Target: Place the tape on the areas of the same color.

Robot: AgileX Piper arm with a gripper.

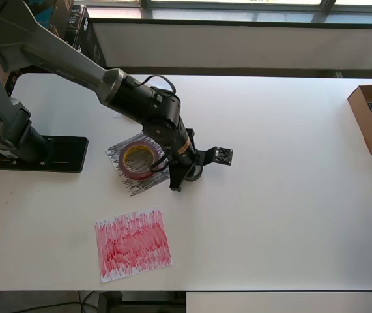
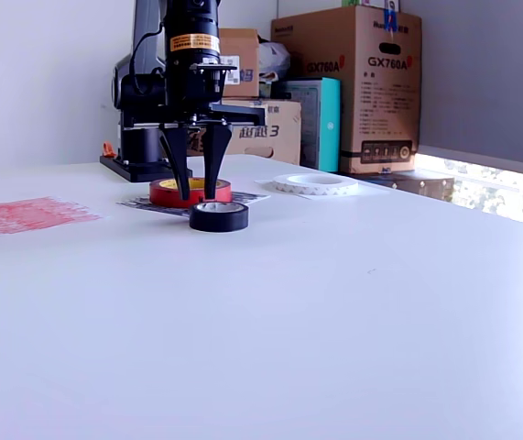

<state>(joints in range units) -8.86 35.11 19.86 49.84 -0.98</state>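
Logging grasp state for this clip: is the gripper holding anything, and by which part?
Nothing is held. The gripper hangs open above the black tape; its fingers grip nothing.

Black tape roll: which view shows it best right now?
The exterior view: the black tape roll lies in plain sight on the bare table, just below the tool. In the overhead view the arm covers nearly all of it.

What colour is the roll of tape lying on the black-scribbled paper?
Red, with a yellowish inner core; the red tape roll shows best in the overhead view, lying on the black-scribbled sheet.
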